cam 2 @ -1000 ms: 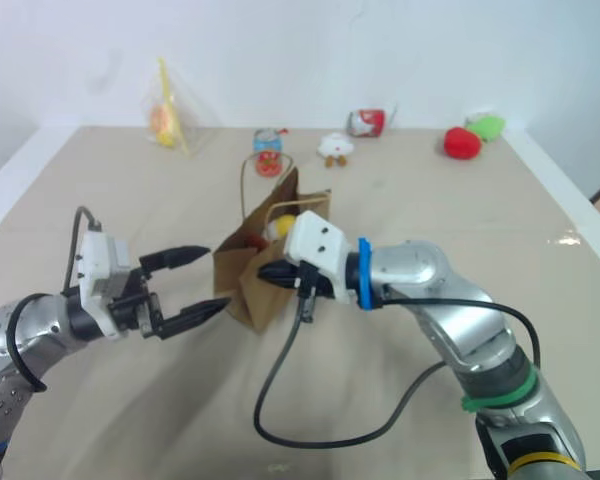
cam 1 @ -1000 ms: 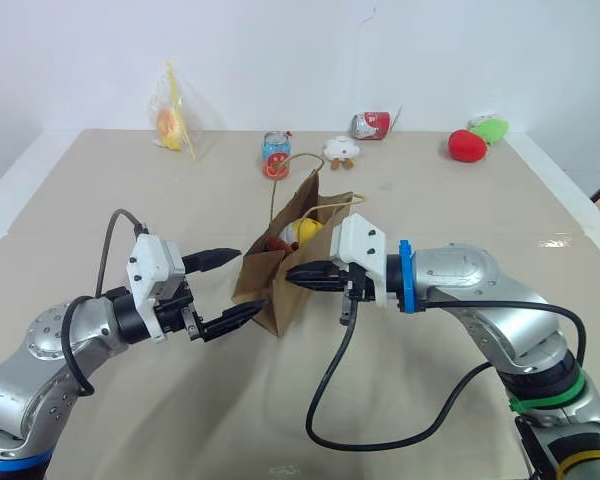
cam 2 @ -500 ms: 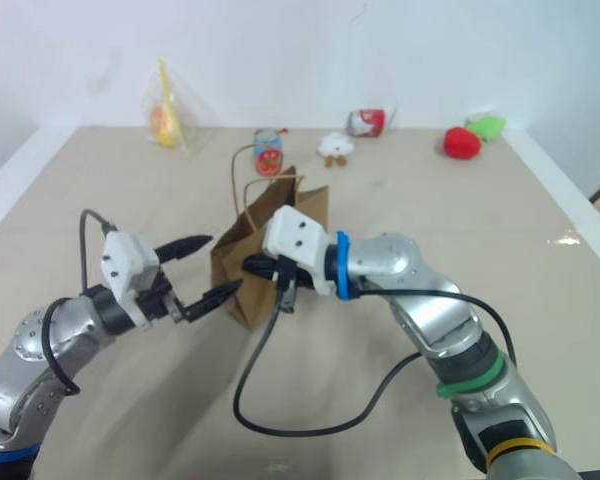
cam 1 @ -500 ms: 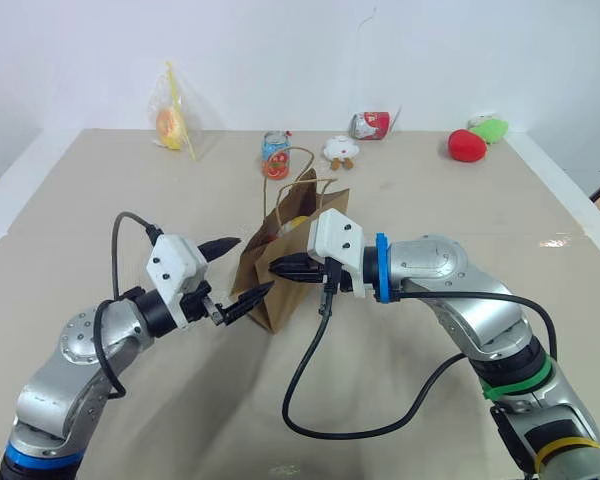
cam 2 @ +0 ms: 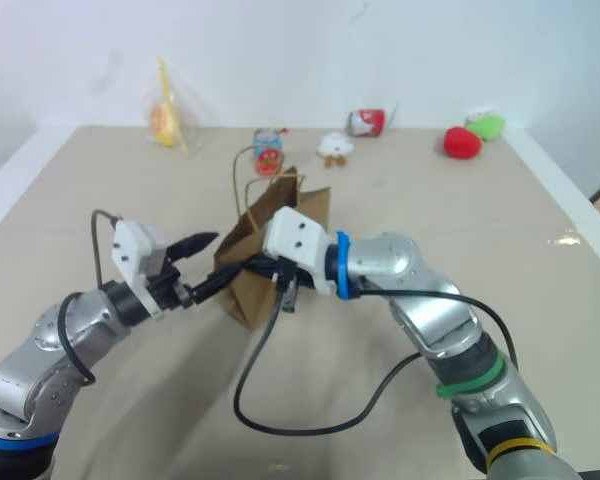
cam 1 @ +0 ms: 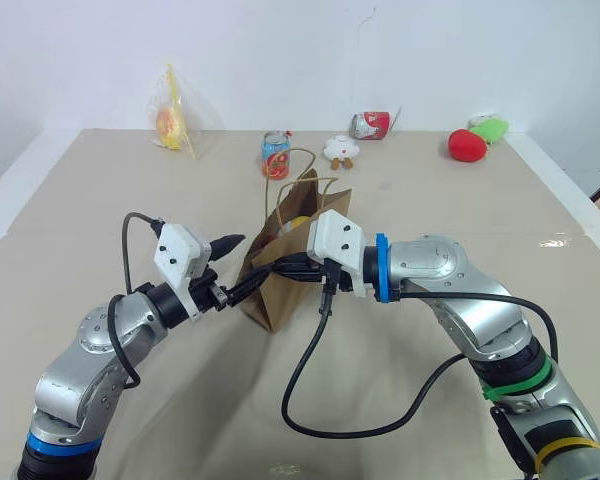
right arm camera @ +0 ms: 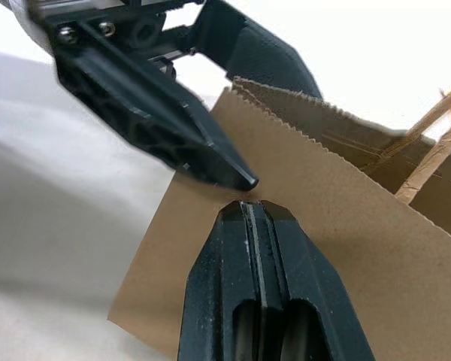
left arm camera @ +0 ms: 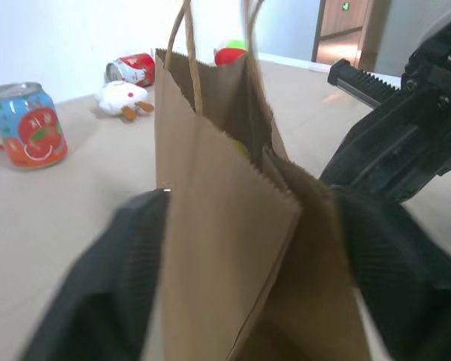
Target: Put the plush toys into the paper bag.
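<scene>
Left eye view: paper bag (cam 1: pixel 292 262) stands mid-desk (cam 1: pixel 100 200), a bit of yellow plush showing in its mouth
Left tool (cam 1: pixel 242 268): half-open fingers straddle the bag's near edge, one each side
Right tool (cam 1: pixel 285 268): fingers pressed together, tip against the bag wall, holding nothing
Far desk edge: can (cam 1: pixel 275 155), white cloud toy (cam 1: pixel 341 150), red plush (cam 1: pixel 467 145)

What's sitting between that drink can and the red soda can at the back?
A small white toy with orange feet lies between the drink can and the red can, seen in the head view.
</scene>
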Robot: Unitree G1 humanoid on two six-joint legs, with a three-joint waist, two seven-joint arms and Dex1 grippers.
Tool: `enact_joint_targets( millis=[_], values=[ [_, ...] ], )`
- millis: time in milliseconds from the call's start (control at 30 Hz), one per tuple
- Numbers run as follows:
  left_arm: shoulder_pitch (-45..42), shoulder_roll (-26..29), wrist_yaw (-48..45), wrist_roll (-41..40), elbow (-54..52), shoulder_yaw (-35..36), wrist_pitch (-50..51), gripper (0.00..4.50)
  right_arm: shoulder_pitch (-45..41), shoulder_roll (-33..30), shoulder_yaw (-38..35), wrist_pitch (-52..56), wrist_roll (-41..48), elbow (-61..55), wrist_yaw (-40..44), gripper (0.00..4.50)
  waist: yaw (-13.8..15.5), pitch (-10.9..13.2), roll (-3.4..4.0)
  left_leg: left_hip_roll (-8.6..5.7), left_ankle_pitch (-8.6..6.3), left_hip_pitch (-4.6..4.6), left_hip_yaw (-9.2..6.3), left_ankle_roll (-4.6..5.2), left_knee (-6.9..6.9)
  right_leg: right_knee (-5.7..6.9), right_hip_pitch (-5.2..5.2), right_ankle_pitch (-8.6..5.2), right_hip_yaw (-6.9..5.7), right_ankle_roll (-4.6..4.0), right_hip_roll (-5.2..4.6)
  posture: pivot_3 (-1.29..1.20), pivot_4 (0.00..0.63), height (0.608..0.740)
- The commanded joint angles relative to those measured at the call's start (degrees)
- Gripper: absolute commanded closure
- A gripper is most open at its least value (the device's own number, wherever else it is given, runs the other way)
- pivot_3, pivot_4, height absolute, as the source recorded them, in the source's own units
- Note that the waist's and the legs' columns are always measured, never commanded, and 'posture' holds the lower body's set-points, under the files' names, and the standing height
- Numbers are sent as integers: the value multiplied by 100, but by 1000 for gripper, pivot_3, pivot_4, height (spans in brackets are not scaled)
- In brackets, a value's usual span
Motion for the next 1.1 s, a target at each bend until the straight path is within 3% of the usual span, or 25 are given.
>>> enact_joint_targets(
  millis=[33,200,567,733,833,1100],
  values=[
    [-63,32,-32,-113,28,167,-15,2562,2,-51,-142,-115,-24,-206,34,4500,0,0,0,0,0,0,0,0,0,0,0,0,0,0,0,0,150,740],
    [-126,137,-143,-62,164,165,-108,4477,73,-121,-223,-84,26,-280,72,4500,1,0,0,0,0,0,0,0,0,0,0,0,0,0,0,0,150,740],
    [-619,595,-1473,88,1028,156,-1038,4477,631,-1127,-1388,-3,498,-35,635,4500,9,1,-1,-4,0,-2,-2,0,-1,-1,0,-1,-1,-2,-1,0,150,740],
    [-1252,985,-2749,-316,1663,216,-1170,4477,872,-1321,-2780,298,1512,298,872,4500,18,2,-3,-6,0,-5,-3,0,0,-2,-1,-1,-3,-2,0,0,150,740],
    [-1473,1169,-3360,-424,1883,177,-1235,4477,995,-1860,-3333,547,1741,698,1217,4500,-10,2,-2,-7,-3,0,4,5,-4,-4,0,-1,5,-1,0,0,150,740],
    [-1313,1263,-4429,-383,1930,-42,-1683,4477,437,-2742,-4165,1017,2288,1655,1497,4500,-10,4,-2,-5,-3,4,5,5,-20,-7,-1,-6,8,-7,3,0,150,740]
  ],
)
